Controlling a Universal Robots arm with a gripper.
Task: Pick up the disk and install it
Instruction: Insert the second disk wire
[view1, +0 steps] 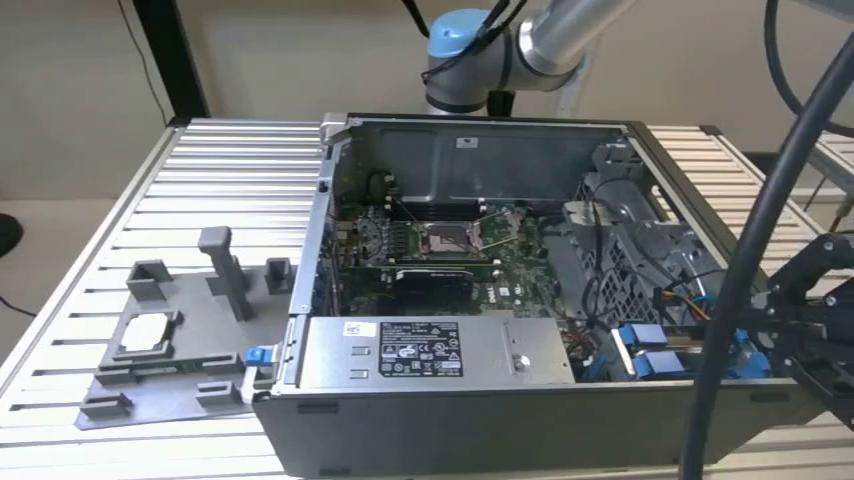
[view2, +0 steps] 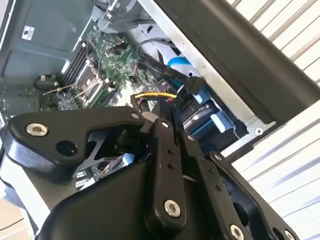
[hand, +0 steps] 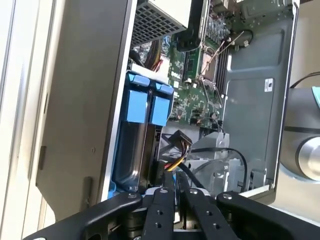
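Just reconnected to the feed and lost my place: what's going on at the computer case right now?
The arm's gripper hangs above the edge of the open computer case, by the drive bay at the exterior view's right. It is shut and holds nothing. A blue-bracketed disk sits in that bay beside a second disk, both close to the gripper. On the table, the grey fixture beside the case holds a small silver chip.

slatted metal table, open computer case sitting right on it, grey plastic holder tray beside it on the exterior view's left
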